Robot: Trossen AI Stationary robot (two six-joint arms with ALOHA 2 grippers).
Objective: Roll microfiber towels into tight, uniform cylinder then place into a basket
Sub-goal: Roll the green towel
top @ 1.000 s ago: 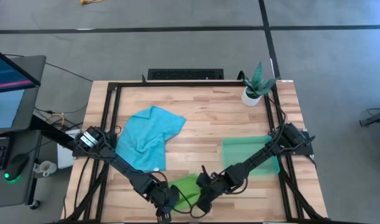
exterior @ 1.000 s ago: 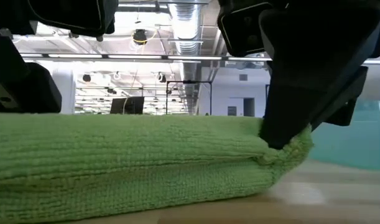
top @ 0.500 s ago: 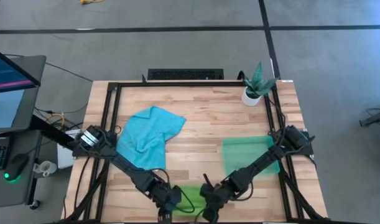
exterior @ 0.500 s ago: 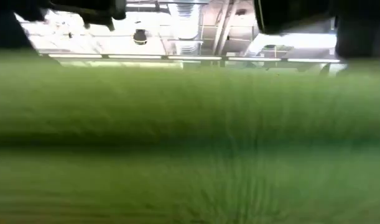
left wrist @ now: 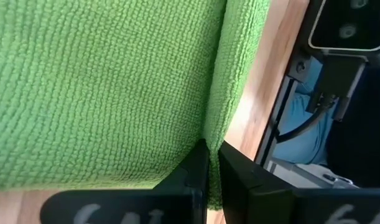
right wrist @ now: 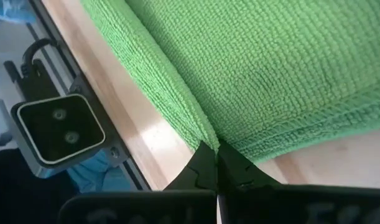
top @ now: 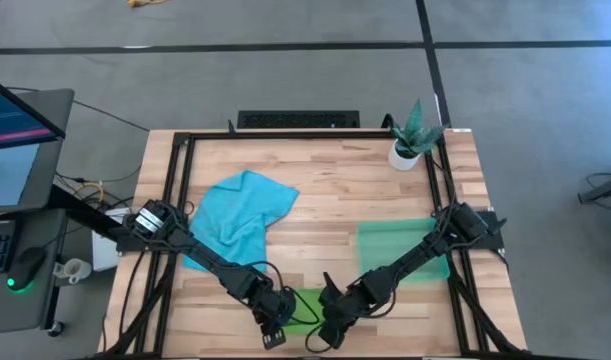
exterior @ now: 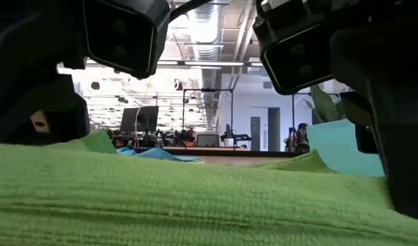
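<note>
High view towels: you have two, lime green towel [top: 303, 303], turquoise towel [top: 235, 218].
Basket [top: 403, 248]: one.
Grippers: your left gripper [left wrist: 212, 163] and right gripper [right wrist: 216, 151] both pinch lime edges.

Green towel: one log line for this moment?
left gripper: shut on lime green towel | right gripper: shut on it | basket: holds no towel | turquoise towel: unrolled

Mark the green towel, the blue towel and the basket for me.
lime green towel [top: 307, 303], high view, its strip between the two hands.
turquoise blue towel [top: 237, 215], high view, its middle.
basket [top: 385, 238], high view, bare floor of it.
</note>
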